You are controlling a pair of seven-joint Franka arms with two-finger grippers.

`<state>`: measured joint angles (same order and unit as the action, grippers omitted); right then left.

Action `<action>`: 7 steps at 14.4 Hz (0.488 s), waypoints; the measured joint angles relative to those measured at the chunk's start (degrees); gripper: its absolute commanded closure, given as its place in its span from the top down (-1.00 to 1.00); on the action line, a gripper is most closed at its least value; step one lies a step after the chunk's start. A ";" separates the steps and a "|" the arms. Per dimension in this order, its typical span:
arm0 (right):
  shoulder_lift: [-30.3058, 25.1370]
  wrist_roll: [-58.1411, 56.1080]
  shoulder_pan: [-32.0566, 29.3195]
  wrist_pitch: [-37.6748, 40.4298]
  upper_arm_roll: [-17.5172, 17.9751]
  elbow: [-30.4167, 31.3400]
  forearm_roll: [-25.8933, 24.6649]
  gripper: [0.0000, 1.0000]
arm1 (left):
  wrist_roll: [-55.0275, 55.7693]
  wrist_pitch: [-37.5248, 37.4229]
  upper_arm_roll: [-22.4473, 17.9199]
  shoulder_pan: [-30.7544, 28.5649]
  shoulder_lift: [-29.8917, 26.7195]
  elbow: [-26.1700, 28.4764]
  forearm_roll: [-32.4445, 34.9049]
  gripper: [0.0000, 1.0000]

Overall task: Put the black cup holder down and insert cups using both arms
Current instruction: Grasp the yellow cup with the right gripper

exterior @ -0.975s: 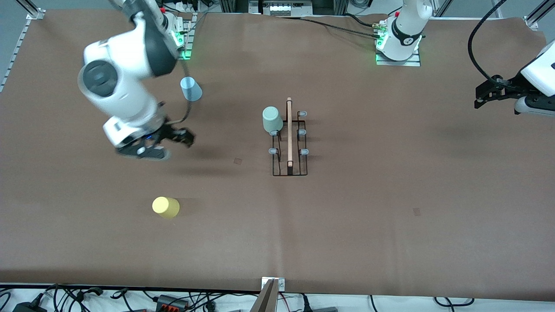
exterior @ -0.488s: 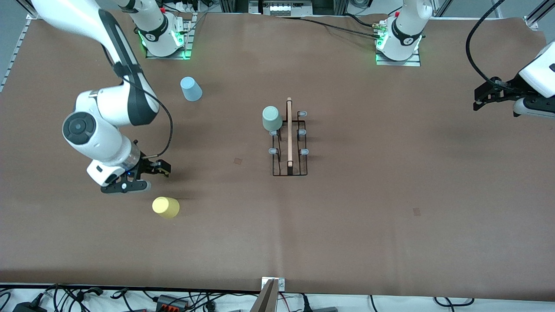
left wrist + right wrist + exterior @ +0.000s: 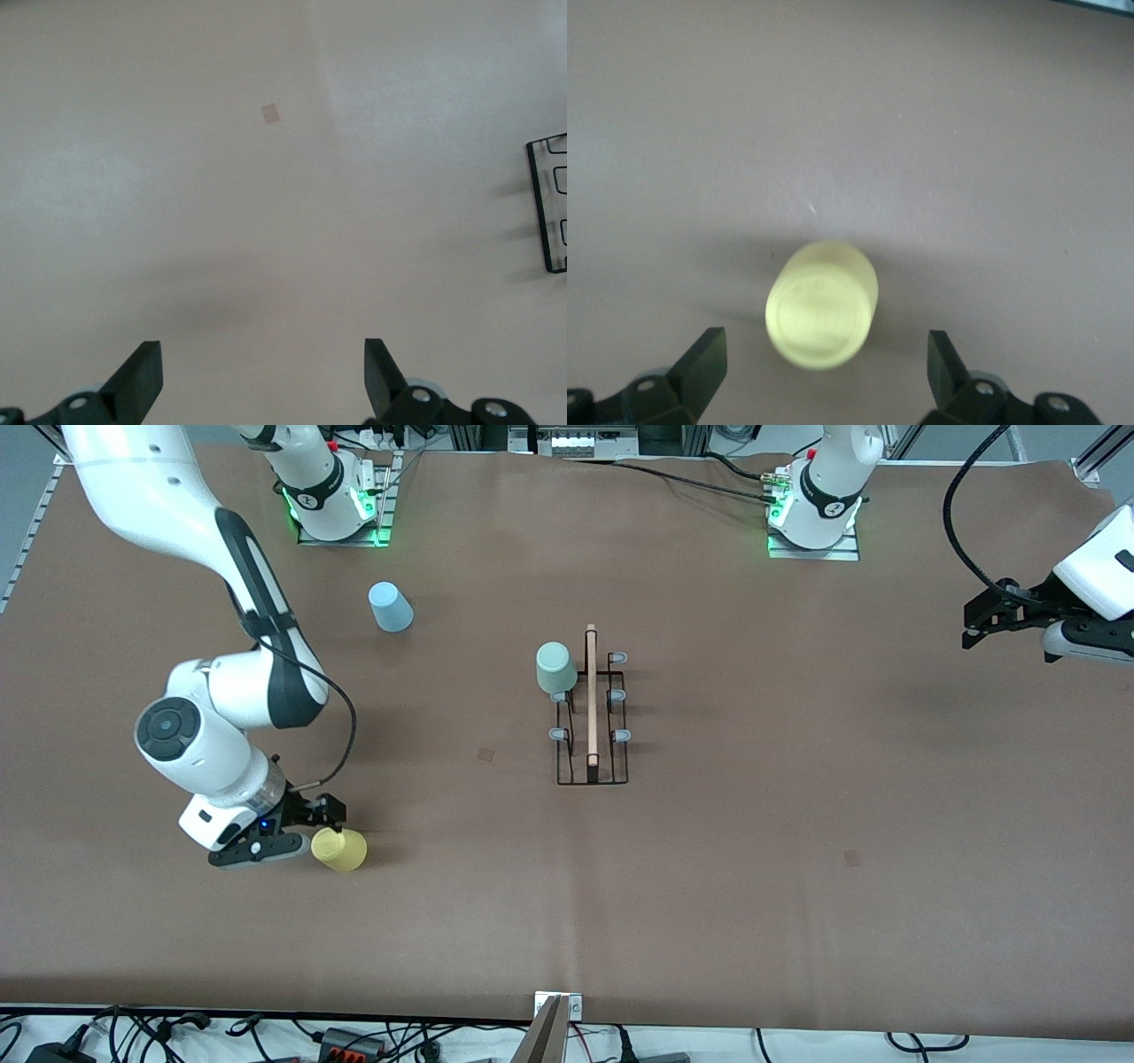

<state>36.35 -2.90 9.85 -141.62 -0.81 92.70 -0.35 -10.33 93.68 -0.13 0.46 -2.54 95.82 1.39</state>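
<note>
The black cup holder (image 3: 592,717) stands mid-table with its wooden rod handle on top. The pale green cup (image 3: 555,669) sits upside down on one of its pegs, at the end nearer the robots' bases. The yellow cup (image 3: 339,849) lies on the table toward the right arm's end; in the right wrist view its base (image 3: 822,305) faces the camera. My right gripper (image 3: 310,828) is open right beside it, not holding it. The light blue cup (image 3: 390,607) stands upside down near the right arm's base. My left gripper (image 3: 979,622) is open and empty, waiting above the left arm's end of the table. A corner of the holder (image 3: 547,208) shows in the left wrist view.
A brown mat (image 3: 797,824) covers the table. Cables and power strips (image 3: 337,1038) lie past the table's edge nearest the front camera. A metal bracket (image 3: 554,1019) sits at the middle of that edge.
My right arm has swung down from beside the light blue cup toward the front camera, bringing its open gripper next to the yellow cup. The left gripper drifted slightly. The cups and holder have not moved.
</note>
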 measured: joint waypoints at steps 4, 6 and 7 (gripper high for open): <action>4.20 0.00 0.17 -4.18 0.03 -0.90 0.00 1.00 | 0.00 0.05 0.02 0.01 0.01 0.00 0.00 1.00; 4.86 0.00 0.30 -4.37 0.05 -1.10 0.01 1.00 | 0.00 0.05 0.05 0.13 0.01 0.00 0.00 1.00; 4.98 0.00 0.35 -4.44 0.07 -1.15 0.01 1.00 | 0.00 0.05 0.07 0.18 0.01 0.00 0.00 1.00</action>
<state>41.33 -2.90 10.20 -146.06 -0.74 91.55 -0.33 -10.33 93.73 -0.06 0.64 -2.53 95.82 1.39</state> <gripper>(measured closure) 0.000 0.000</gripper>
